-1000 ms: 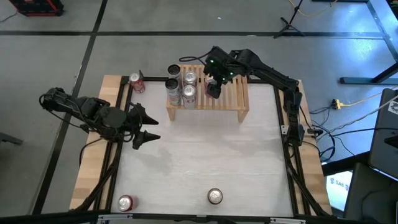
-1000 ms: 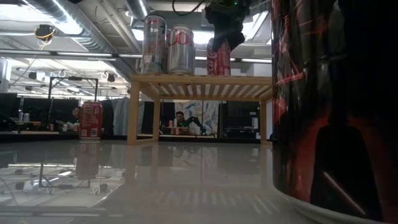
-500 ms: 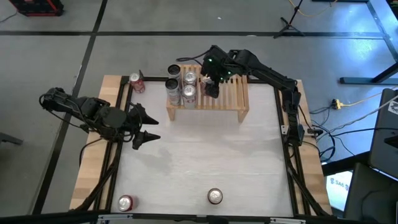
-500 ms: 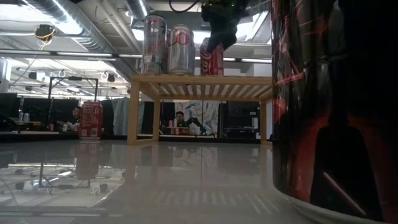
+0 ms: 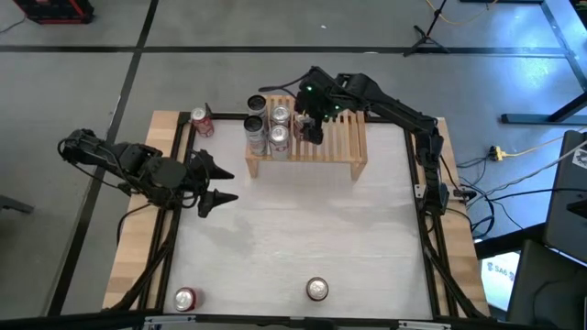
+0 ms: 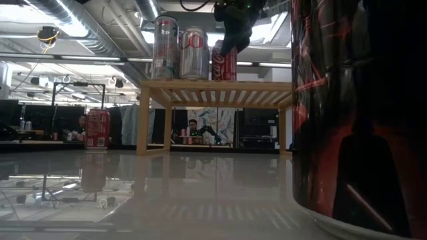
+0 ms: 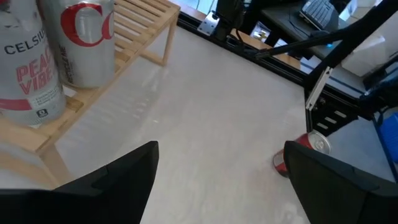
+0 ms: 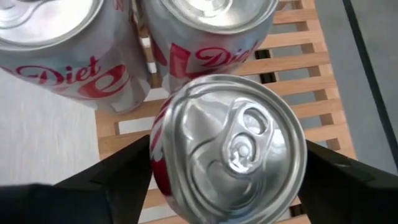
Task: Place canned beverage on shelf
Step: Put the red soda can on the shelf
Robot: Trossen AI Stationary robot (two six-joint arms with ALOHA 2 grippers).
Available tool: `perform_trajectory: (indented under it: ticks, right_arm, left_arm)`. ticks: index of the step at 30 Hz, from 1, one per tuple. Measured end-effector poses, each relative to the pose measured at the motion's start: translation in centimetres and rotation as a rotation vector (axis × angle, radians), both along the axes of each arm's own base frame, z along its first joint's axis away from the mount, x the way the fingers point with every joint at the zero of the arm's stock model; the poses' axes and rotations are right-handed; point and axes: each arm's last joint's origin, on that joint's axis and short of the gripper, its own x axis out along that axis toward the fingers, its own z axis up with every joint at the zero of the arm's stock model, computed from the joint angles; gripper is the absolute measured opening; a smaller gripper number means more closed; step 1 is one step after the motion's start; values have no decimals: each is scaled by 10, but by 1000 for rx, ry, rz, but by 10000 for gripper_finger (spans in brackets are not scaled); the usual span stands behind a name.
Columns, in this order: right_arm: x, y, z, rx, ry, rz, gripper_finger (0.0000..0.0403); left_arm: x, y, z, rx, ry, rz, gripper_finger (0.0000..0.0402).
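The pale wooden shelf [image 5: 332,145] stands at the table's far middle, with several silver cans [image 5: 267,122] on its left part. My right gripper [image 5: 307,124] is above the shelf, shut on an upright red can [image 6: 224,65] right beside the silver cans [image 8: 205,37]. My left gripper [image 5: 215,184] is open and empty, high over the table's left side; it also shows in its wrist view [image 7: 217,186]. My right gripper pinches the red can's side wall just below the top rim [image 8: 163,146] between its two fingers [image 8: 118,180], one on each side. The fingers come from above, pointing down. The can is upright, its base level with the slats [image 6: 220,83]; I cannot tell whether it rests on them.
A red can [image 5: 201,120] stands on the table left of the shelf. Two more red cans [image 5: 185,298] [image 5: 316,290] stand near the front edge; the second fills the low view's right side [image 6: 360,113]. The table's middle [image 5: 303,229] is bare.
My right gripper has carried the red can a little toward the table's left along the shelf top, closer to the silver cans. The can has stayed upright.
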Motion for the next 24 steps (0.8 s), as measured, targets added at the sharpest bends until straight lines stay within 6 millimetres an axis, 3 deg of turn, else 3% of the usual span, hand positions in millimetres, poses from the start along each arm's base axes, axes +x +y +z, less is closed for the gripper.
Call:
perform_trajectory:
  ticks: [6, 13, 19, 24]
  right_arm:
    - [-5, 2, 16, -18, -32, -4, 345]
    - [-27, 13, 42, -33, -86, -33, 346]
    - [-65, 40, 75, 102, -164, 62, 346]
    - [-102, 58, 95, 81, -186, 39, 346]
  left_arm:
    - [0, 3, 1, 8, -10, 34, 334]
    - [2, 14, 5, -13, -17, 80, 335]
    - [3, 33, 5, -44, 1, 161, 335]
    - [2, 55, 3, -58, 19, 301, 335]
